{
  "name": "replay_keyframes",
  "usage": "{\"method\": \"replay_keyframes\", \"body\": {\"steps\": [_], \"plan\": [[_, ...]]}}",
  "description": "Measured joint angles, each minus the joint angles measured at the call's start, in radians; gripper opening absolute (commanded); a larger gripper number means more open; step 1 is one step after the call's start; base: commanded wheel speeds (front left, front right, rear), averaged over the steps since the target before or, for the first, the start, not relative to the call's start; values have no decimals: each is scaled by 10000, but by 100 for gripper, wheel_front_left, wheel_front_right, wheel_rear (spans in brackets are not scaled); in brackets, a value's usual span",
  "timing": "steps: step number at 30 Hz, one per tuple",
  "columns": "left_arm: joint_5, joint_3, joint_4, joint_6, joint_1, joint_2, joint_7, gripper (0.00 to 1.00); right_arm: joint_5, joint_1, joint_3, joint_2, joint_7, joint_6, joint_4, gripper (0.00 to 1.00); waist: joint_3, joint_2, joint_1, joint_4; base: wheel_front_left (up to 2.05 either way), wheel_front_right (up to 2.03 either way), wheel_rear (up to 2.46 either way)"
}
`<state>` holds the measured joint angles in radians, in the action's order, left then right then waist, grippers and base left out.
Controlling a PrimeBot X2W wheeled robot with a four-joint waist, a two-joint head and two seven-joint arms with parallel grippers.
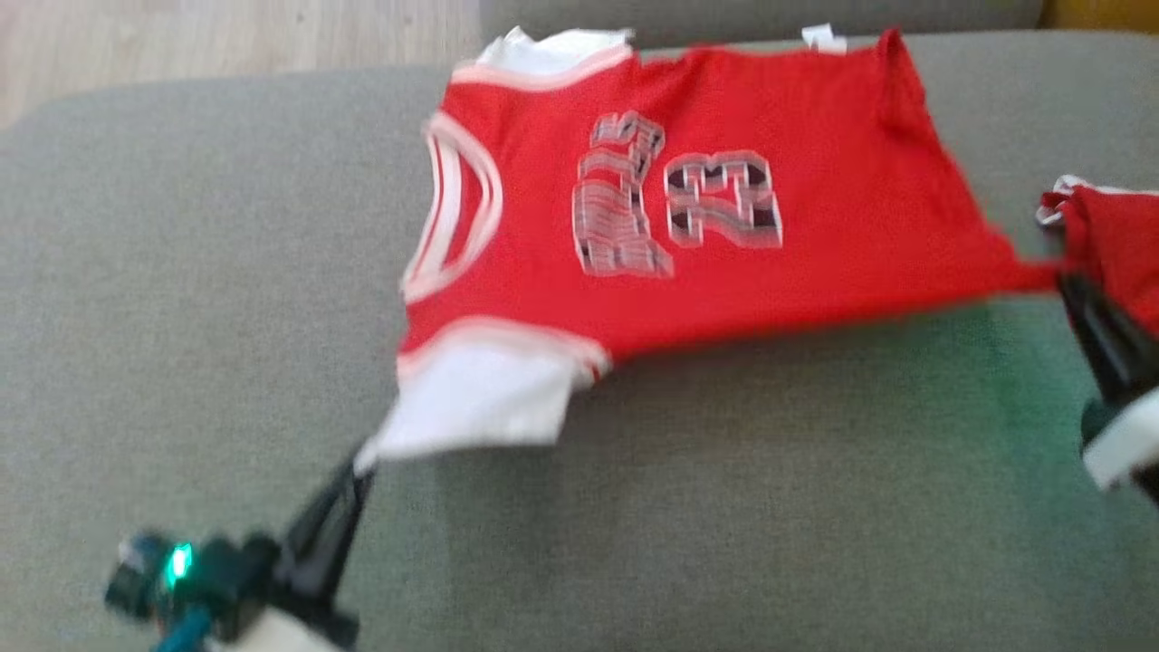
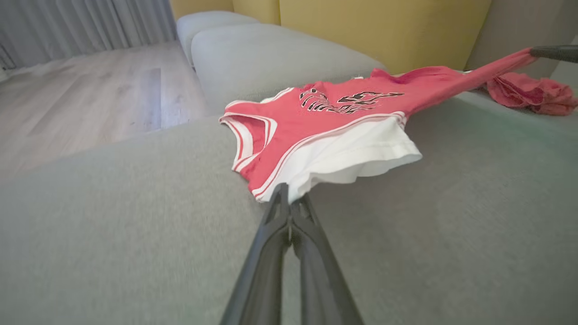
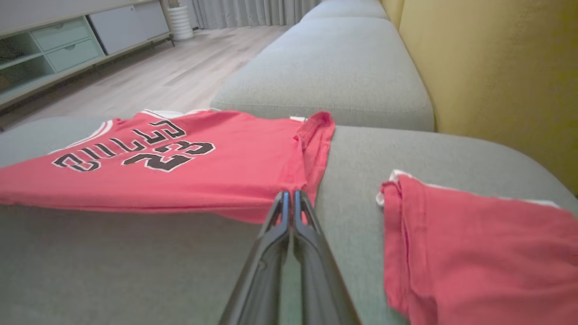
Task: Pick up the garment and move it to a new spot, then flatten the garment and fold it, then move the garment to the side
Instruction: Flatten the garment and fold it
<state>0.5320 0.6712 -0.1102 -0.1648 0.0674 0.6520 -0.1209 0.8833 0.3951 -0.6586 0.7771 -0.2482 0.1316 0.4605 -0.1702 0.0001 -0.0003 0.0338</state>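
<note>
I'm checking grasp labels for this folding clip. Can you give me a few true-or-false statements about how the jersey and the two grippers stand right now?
1. The left gripper is shut on the white sleeve of the jersey. True.
2. The right gripper is open, clear of the jersey. False: it is shut on the jersey's red hem corner.
3. The jersey lies bunched in a heap. False: it is spread out, number side up, between the two grippers.
4. A second red garment lies on the sofa near the right gripper. True.
</note>
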Motion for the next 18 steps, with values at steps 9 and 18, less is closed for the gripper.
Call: {"method": "replay_keyframes", "body": {"steps": [9,18], "plan": [[606,405,-2098,-721,-2329,681,855,0,-602,-2931,1636,-249,2,0,-1003,0,301,0,1,118,0,0,0],[326,176,-1781,-311,-735,715,932,0,-1162,-3312,2834,-1009,345,0,-1459,0,19,0,4,123,0,0,0]]}}
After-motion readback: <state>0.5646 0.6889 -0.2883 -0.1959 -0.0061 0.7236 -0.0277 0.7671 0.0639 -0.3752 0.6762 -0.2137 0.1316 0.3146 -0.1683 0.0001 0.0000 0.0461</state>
